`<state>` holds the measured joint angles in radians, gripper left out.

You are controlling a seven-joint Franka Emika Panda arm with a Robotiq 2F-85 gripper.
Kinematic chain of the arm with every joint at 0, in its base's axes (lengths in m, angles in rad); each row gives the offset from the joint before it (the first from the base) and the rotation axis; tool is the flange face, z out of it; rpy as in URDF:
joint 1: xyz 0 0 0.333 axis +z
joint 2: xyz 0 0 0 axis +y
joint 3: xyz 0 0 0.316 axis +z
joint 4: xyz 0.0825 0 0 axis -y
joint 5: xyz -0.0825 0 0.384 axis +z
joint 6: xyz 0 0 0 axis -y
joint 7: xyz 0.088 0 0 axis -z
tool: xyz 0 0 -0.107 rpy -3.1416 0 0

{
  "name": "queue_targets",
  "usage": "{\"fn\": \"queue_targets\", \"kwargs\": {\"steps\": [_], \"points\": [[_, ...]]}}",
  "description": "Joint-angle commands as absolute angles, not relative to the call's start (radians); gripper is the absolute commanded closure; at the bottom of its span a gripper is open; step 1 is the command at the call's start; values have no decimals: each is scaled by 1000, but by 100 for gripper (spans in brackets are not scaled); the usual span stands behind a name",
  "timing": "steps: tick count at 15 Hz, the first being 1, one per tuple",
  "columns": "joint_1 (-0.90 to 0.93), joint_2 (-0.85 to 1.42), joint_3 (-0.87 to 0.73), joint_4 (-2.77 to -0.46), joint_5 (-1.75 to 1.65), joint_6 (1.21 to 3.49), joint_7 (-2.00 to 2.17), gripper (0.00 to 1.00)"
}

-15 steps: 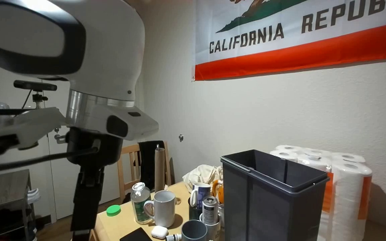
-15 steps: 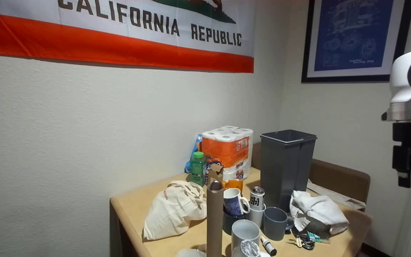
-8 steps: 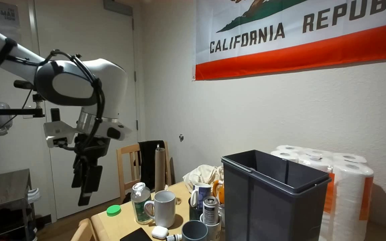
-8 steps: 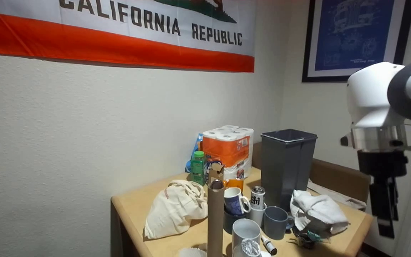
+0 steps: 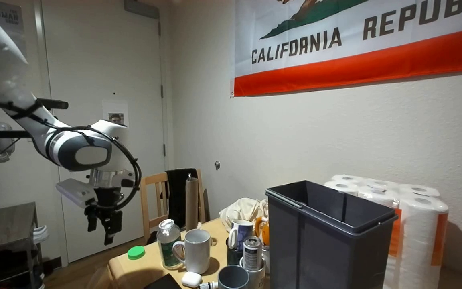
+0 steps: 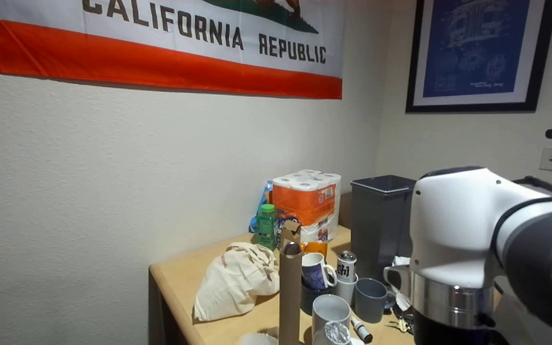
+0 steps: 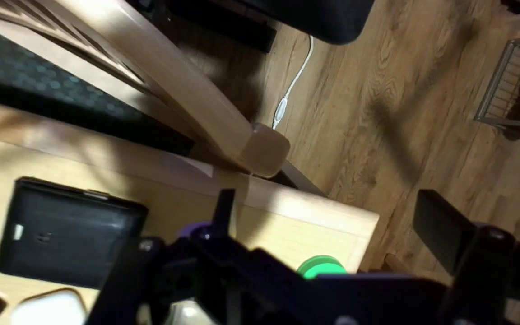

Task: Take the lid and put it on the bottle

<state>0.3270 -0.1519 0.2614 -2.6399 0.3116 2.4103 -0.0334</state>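
Note:
The lid (image 5: pixel 136 252), a flat green round cap, lies on the table near its corner in an exterior view. It also shows in the wrist view (image 7: pixel 321 266), partly hidden by the gripper body. The bottle (image 5: pixel 169 245) stands upright and uncapped, clear with a green label, right of the lid. Its foil-like top (image 6: pixel 336 333) shows at the bottom of an exterior view. My gripper (image 5: pixel 101 233) is open and empty, pointing down, left of the lid and above its height in that view. In the wrist view the fingers (image 7: pixel 325 203) are wide apart above the table corner.
A white mug (image 5: pixel 197 251) stands close beside the bottle. A cardboard tube (image 6: pixel 290 292), stacked mugs (image 6: pixel 315 270), a can (image 6: pixel 346 266) and a tall dark grey bin (image 5: pixel 327 237) stand further along. A black flat device (image 7: pixel 70 232) lies by the table edge near a chair (image 7: pixel 260 149).
My arm has swung away from one camera and down, and its wrist has turned. The gripper is now lower, with its fingers visibly spread. The lid and bottle have not moved.

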Motion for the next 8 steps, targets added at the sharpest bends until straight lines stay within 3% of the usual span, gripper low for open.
{"fn": "queue_targets", "kwargs": {"steps": [1,8], "points": [[334,102,293,-2524,274,2570,-52,0],[320,391,321,-2349,191,2742,-43,0]]}}
